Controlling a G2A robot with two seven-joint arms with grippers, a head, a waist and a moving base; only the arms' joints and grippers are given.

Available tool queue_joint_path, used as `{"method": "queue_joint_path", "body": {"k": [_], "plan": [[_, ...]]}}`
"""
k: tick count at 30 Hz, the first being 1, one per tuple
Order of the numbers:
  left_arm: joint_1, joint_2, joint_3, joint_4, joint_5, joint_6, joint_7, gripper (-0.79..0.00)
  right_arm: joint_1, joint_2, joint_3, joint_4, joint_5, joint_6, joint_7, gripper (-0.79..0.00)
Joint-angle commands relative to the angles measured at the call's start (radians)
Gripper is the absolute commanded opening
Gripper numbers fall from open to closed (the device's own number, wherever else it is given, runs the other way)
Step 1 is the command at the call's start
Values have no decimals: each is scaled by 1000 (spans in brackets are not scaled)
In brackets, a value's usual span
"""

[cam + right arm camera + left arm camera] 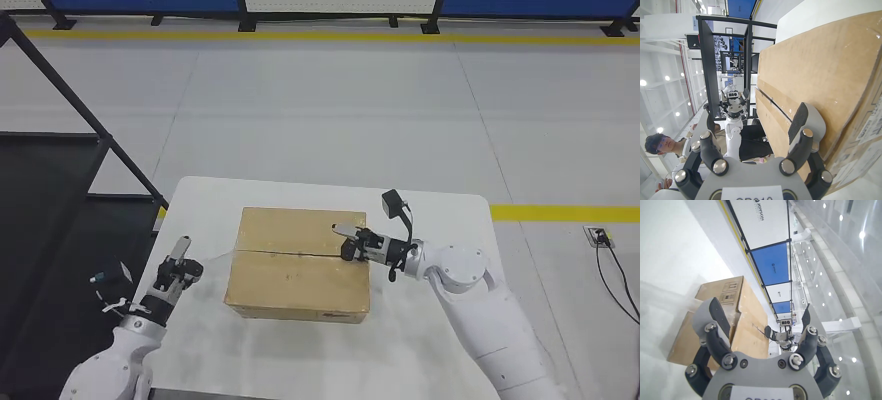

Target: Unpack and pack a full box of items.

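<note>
Box (298, 260), cardboard, top flaps closed, mid-desk (440, 215). Right hand (347, 240) lies level over the box's right end at the flap seam (772, 100), fingers spread, holding nothing. Left hand (178, 255) sits off the box's left side above the desk, fingers likewise spread. Right wrist view adds glossy tape (871, 31) on the top. Left wrist view adds handling marks (728, 292) printed on one wall.

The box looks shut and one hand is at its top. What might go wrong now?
The right hand is open at the seam on the box top; it may slip or dent a flap instead of lifting it. The left hand sits beside the box without touching it, so the box may slide on the table when pried.
</note>
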Motion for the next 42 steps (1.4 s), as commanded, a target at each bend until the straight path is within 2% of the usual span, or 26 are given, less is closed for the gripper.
{"method": "queue_joint_path", "body": {"k": [1, 12, 20, 26, 32, 37, 42], "plan": [[-10, -1, 4, 51, -29, 29, -17, 0, 0, 0, 0, 0, 0, 0, 0, 0], [-112, -9, 82, 278, -39, 95, -50, 0, 0, 0, 0, 0, 0, 0, 0, 0], [-262, -37, 141, 440, -226, 148, 18, 0, 0, 0, 0, 0, 0, 0, 0, 0], [-334, -52, 139, 521, -333, 116, 68, 0, 0, 0, 0, 0, 0, 0, 0, 0], [-325, -54, 102, 482, -373, 52, 103, 0, 0, 0, 0, 0, 0, 0, 0, 0], [-268, -52, 56, 374, -362, -29, 128, 0, 0, 0, 0, 0, 0, 0, 0, 0], [-219, -51, 32, 256, -320, -58, 171, 0, 0, 0, 0, 0, 0, 0, 0, 0]]}}
